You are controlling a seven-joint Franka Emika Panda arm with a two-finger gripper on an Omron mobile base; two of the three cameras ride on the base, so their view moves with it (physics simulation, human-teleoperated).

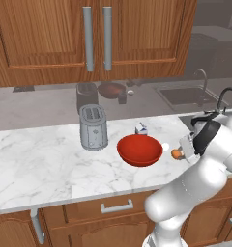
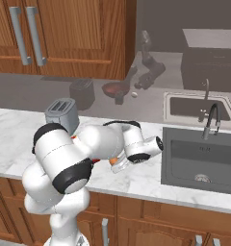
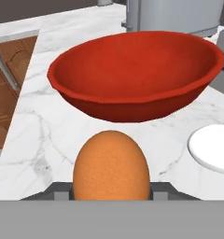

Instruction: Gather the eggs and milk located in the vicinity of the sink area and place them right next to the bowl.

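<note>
Looking into the bright red bowl (image 1: pixel 139 149) from my hand camera, I see it holds nothing, its wide shallow inside bare. It sits on the marble counter (image 1: pixel 40 164), near the toaster (image 1: pixel 93 127). My tool (image 1: pixel 181 153) is clamped on the orange-brown egg (image 3: pixel 111 165), just off the bowl's right side; the fingertips are mostly cut off at the frame's bottom, so I read the grip from the egg between them. The white egg (image 1: pixel 165 146) lies on the counter beside the bowl. The milk (image 1: pixel 141 128) stands just behind the bowl, partly hidden by its rim. My arm hides the bowl in the right base view.
</note>
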